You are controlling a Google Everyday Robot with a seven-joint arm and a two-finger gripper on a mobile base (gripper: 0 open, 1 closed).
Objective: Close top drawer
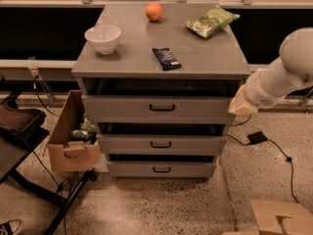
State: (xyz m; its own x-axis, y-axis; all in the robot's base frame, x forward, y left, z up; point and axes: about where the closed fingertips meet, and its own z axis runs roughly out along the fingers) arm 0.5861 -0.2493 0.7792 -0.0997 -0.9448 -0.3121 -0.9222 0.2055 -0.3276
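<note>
Top drawer [122, 109] stands slightly open; my gripper [239, 105] is at its right end, and I can't tell whether it's open or closed.
Stiff metal, probably heavy on its runners. I'd push flat beside the handle [162, 107], no grasp needed.

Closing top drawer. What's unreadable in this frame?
- Top drawer inside: camera view, hidden under the cabinet top; only a dark gap shows.
- Gripper, at the drawer's right front corner: contact with the drawer is unclear because its tip blends into the front's edge.
- Arm: cut off by the right edge.
- Bar label: too small.
- Box contents: dim, partly hidden by its wall.
</note>
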